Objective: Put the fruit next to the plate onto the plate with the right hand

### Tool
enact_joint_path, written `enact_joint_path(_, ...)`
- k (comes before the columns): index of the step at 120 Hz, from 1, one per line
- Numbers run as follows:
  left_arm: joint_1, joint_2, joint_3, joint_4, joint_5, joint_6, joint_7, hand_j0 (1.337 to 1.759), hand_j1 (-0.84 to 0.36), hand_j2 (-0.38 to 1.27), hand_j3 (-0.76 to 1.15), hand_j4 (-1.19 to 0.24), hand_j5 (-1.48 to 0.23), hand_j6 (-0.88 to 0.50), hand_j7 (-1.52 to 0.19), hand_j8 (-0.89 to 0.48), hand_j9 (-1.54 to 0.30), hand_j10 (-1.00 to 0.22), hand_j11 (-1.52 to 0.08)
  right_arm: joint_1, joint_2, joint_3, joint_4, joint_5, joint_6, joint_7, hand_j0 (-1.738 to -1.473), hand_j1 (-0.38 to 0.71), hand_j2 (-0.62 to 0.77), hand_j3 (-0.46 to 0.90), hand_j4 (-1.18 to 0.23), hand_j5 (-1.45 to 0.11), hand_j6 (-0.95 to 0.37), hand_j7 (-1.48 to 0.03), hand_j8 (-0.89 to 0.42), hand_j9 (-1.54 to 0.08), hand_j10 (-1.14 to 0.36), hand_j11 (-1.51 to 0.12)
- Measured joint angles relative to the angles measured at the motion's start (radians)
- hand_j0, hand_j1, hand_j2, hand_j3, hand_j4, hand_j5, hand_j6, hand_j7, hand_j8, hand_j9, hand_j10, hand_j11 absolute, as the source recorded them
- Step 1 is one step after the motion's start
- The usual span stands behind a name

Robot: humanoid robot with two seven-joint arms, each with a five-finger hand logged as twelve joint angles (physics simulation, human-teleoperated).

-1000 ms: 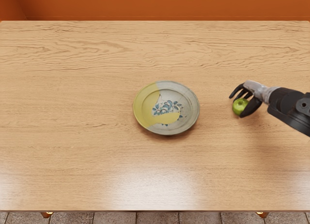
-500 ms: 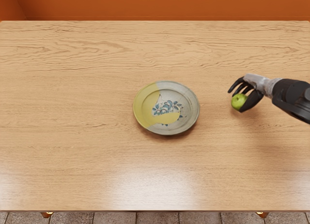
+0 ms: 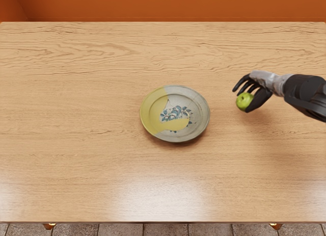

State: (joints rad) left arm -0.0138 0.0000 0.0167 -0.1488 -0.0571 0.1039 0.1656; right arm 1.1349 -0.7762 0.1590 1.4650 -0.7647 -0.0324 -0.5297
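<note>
The right hand [image 3: 253,91] cups the green fruit [image 3: 244,100] at the plate's [image 3: 205,116] three o'clock; so shallow a hold could let it roll onto the worktop [image 3: 76,93].

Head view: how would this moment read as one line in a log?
right hand: shut on fruit | fruit: right of plate, not on it | left hand: not in view
</note>
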Motion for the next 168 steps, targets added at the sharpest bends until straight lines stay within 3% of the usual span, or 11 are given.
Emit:
enact_joint_path(114, 0.0, 0.0, 0.0, 0.0, 0.0, 0.0, 0.0, 1.658, 0.34, 0.0, 0.0, -0.01, -0.01, -0.01, -0.01, -0.01, -0.01, -0.01, -0.01, 0.012, 0.102, 0.082, 0.025, 0.0, 0.011, -0.075, -1.658, 0.21, 0.03, 0.0, -0.5, -0.66, -0.51, -0.66, -0.46, -0.66, -0.51, -0.66)
enact_joint_path(168, 0.0, 0.0, 0.0, 0.0, 0.0, 0.0, 0.0, 1.658, 0.34, 0.0, 0.0, -0.01, -0.01, -0.01, -0.01, -0.01, -0.01, -0.01, -0.01, 0.016, 0.155, 0.1, 0.027, 0.0, 0.007, -0.081, -1.658, 0.21, 0.04, 0.0, -0.51, -0.66, -0.51, -0.66, -0.46, -0.66, -0.51, -0.66)
